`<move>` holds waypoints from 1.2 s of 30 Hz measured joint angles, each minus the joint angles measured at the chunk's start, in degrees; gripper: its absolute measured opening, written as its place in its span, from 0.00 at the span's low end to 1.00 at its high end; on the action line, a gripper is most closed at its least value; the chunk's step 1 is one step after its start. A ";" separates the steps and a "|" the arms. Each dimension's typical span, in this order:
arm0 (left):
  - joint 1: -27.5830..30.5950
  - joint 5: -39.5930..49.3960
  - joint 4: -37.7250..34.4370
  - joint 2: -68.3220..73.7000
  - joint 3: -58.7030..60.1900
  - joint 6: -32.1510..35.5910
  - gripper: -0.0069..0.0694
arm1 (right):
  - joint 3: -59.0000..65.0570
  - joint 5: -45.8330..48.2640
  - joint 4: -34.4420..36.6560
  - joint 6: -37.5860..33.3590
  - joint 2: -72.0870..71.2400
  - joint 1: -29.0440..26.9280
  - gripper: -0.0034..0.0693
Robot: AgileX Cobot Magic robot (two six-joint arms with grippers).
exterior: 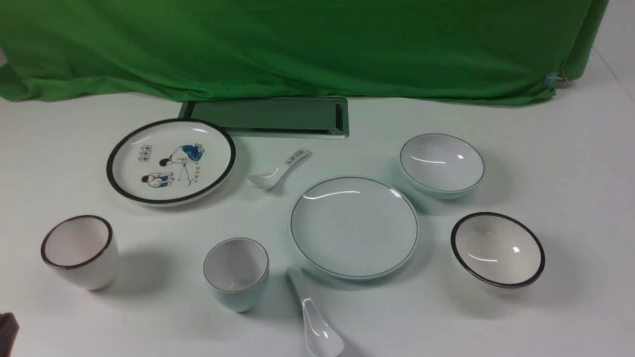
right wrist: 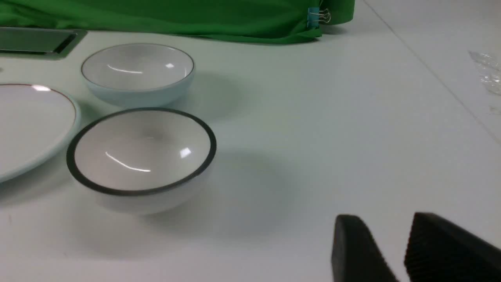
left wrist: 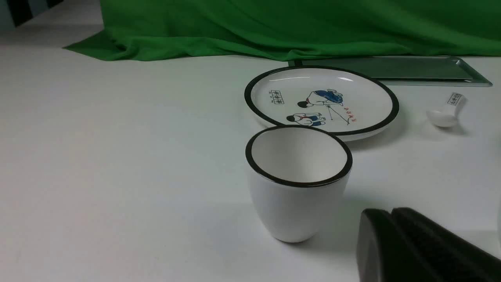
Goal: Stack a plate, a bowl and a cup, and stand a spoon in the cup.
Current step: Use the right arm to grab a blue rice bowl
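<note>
The pale blue plate (exterior: pixel 354 227) lies flat at the table's middle. The pale blue bowl (exterior: pixel 441 165) stands behind it to the right, apart from it. The small pale blue cup (exterior: pixel 236 273) stands upright left of the plate. The white spoon (exterior: pixel 317 322) lies in front, its handle end close to the plate's near edge. My left gripper (left wrist: pixel 386 214) is shut on nothing, held above the table near the black-rimmed cup (left wrist: pixel 298 180). My right gripper (right wrist: pixel 385 223) is open and empty, right of the black-rimmed bowl (right wrist: pixel 141 156). The bowl (right wrist: pixel 137 72) and plate (right wrist: pixel 31 125) lie beyond it.
A cartoon plate (exterior: pixel 171 161) with a thick black rim lies at the back left, with a small patterned spoon (exterior: pixel 278 171) beside it. The black-rimmed cup (exterior: pixel 79 250) is at the front left, the black-rimmed bowl (exterior: pixel 497 249) at the right. A metal hatch (exterior: pixel 270 116) and green cloth (exterior: pixel 297 44) lie behind.
</note>
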 joint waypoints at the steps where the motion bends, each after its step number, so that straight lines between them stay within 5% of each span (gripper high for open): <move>1: 0.00 0.00 0.00 0.00 0.00 0.00 0.05 | 0.00 0.00 0.00 -0.08 0.00 0.00 0.38; 30: 0.00 0.00 0.00 0.00 0.00 0.05 0.05 | 0.00 0.00 0.00 0.03 0.00 0.00 0.38; 36: 0.00 0.00 0.00 0.00 0.00 0.05 0.05 | 0.00 0.00 0.00 7.15 0.00 0.00 0.38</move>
